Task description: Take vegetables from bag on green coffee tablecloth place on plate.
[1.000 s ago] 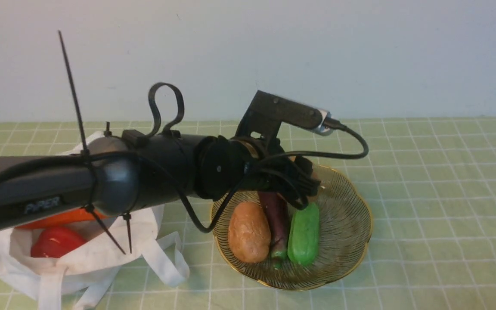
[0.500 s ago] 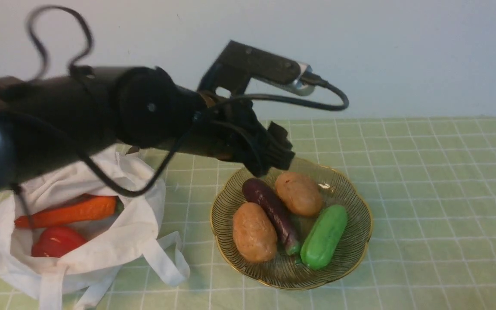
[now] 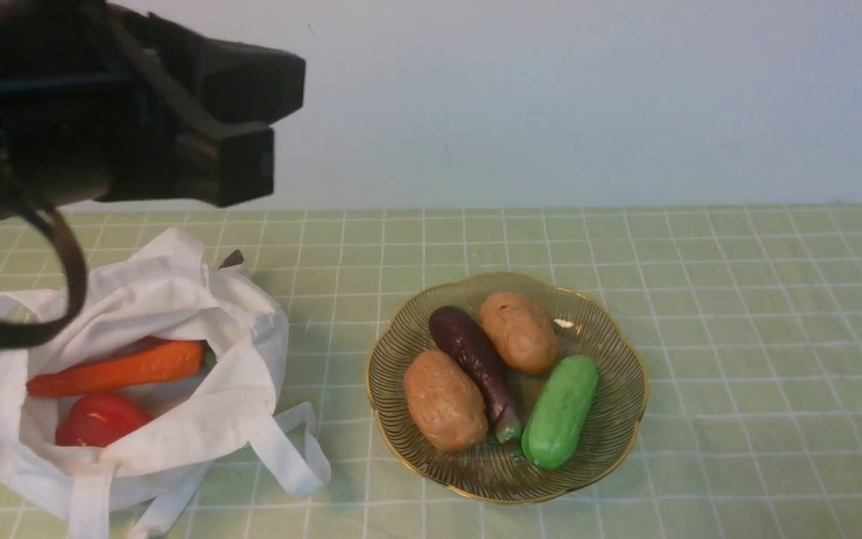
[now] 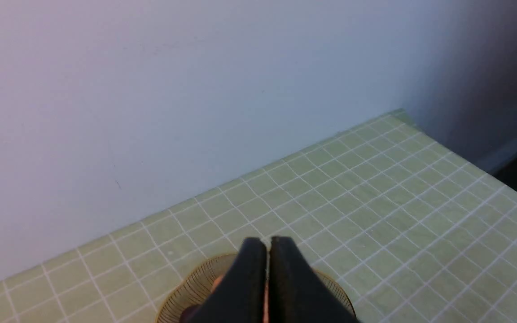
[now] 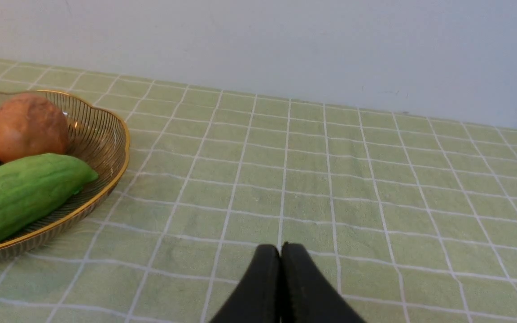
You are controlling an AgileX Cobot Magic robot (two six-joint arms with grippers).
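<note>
- Lying in the glass dish [image 3: 618, 419], two tan-orange potatoes: one [image 3: 446, 400] toward the near left of the bowl, the other [image 3: 519, 332] toward the far side!
- Between them, slanting, comes the dark purple eggplant [image 3: 474, 359], its green end pointing toward the near edge of the tablecloth [image 3: 760, 359].
- And on the dish's right side, the bright green cucumber [image 3: 560, 412], tilted, its far end leaning right.
- Over to the white tote [image 3: 244, 397], mouth open, and there's the orange carrot [image 3: 120, 368] inside, with the glossy red vegetable [image 3: 102, 419] on its near side!
- The tote sits on the left part of the green checked cloth, well apart from the dish; one strap loops out toward the dish.
- The dish itself stands around the middle of the cloth's visible stretch, between the far edge and the near side.
- Up high, the left gripper [image 4: 268, 244] hovers clear of the cloth, jaws closed, nothing in them!
- The right gripper [image 5: 282, 246] has its fingertips together too, empty, facing cloth to the right of the dish.
- Behind the cloth's far edge rises a pale wall [image 3: 588, 97].
</note>
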